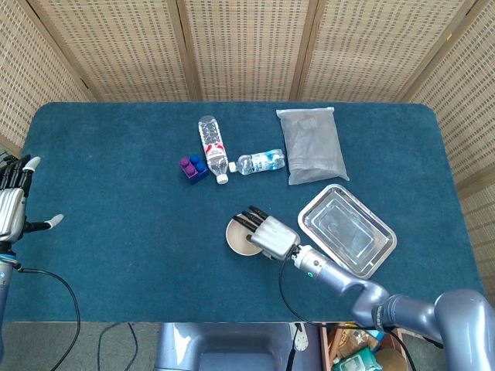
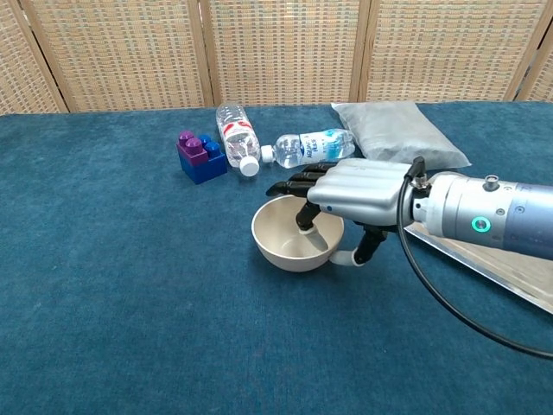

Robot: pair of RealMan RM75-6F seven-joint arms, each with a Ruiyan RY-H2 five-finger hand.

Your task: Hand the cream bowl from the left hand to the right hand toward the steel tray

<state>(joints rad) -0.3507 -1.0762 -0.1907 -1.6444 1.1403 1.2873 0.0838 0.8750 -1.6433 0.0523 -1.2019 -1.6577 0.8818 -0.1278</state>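
The cream bowl (image 1: 237, 239) (image 2: 278, 239) sits on the blue table, left of the steel tray (image 1: 384, 249) (image 2: 484, 259). My right hand (image 1: 269, 234) (image 2: 356, 192) lies over the bowl's right side. Its fingers (image 2: 303, 220) dip inside the bowl and its thumb presses the outer wall, so the hand pinches the bowl's rim. Far away at the table's left edge, my left hand (image 1: 11, 205) is open and holds nothing; it shows in the head view only.
Behind the bowl lie a large water bottle (image 1: 212, 147) (image 2: 235, 130), a small bottle (image 1: 261, 162) (image 2: 311, 144), purple and blue blocks (image 1: 192, 168) (image 2: 198, 155) and a grey bag (image 1: 312, 144) (image 2: 397, 138).
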